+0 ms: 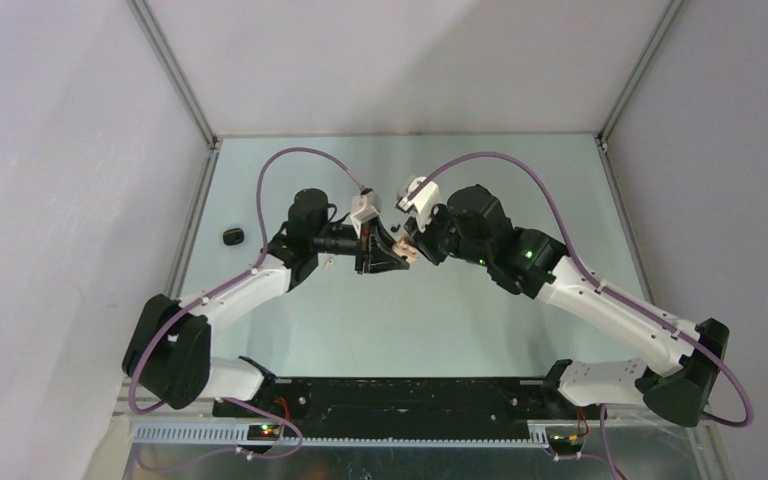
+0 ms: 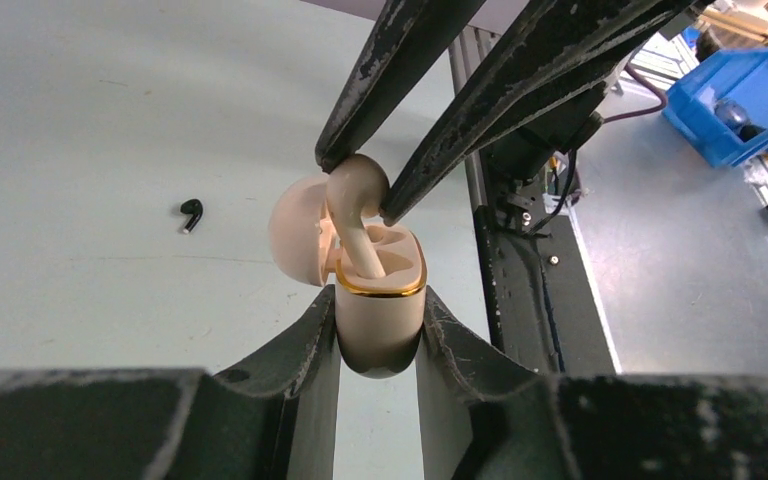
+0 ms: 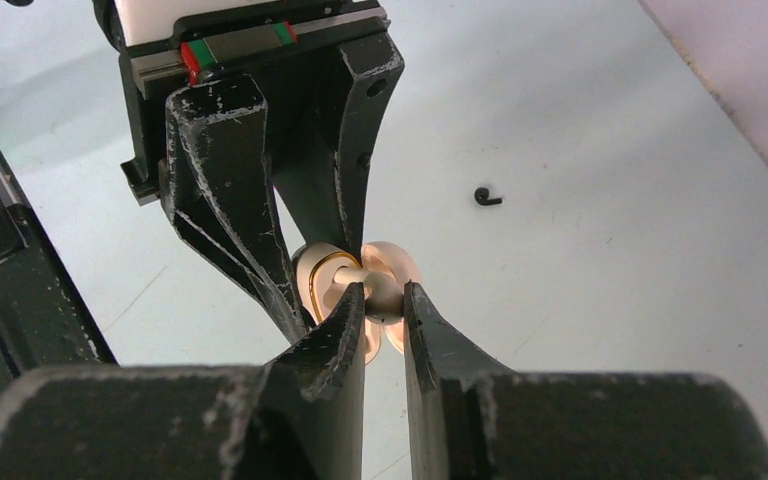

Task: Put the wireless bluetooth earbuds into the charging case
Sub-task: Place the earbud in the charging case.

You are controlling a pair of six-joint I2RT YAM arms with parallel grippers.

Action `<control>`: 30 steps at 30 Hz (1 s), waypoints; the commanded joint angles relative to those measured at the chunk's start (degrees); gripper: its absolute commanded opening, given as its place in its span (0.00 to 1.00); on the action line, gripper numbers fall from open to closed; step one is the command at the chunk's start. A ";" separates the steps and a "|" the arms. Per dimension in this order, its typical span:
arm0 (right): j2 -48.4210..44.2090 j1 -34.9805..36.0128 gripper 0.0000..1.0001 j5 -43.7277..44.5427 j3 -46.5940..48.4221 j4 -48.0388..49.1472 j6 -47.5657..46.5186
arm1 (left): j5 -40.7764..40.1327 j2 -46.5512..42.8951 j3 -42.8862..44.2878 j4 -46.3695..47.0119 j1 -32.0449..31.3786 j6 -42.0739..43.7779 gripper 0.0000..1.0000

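Fingers point(image 3: 335, 340) of the right gripper point(image 3: 385, 300) are pressing together on the rounded head of a cream-white earbud point(image 2: 360, 215), holding it stem-down directly over the charging case point(image 2: 380, 335). The left gripper point(image 2: 378, 305) is clamping that case from both sides, upright, with its lid point(image 2: 295, 230) swung open to one side. The two grippers are meeting tip to tip above the middle of the table point(image 1: 460, 320), clear of its surface, so the earbud is sitting between the right fingertips and just beyond the left ones. Its stem is reaching down past the gold rim into the case's mouth; how deep it is going cannot be told.

A black earbud point(image 2: 191, 212) is lying alone on the surface, well apart from both grippers, on the side away from the table's near edge.

The case's lower body is disappearing between the left fingers, and from the right wrist only a sliver of its rim and lid is showing behind the earbud. From above, the case is showing between the gripper tips. A small dark object point(image 1: 232, 236) near the table's left edge is too tiny to identify. A blue bin point(image 2: 740, 95) beyond the near edge is being cut off by the frame.
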 commanded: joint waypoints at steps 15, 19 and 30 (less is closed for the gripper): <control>-3.42 2.95 0.09 3.03 -1.85 3.87 -5.60 | 5.84 -2.48 -2.07 6.56 0.53 3.78 0.00; -3.18 4.40 0.09 4.51 -1.80 4.10 -6.59 | 6.38 -2.19 -2.48 7.22 0.53 3.51 0.00; -1.71 5.66 0.08 9.39 -1.72 6.41 -4.12 | 7.61 -2.13 -2.59 7.54 0.53 3.56 0.00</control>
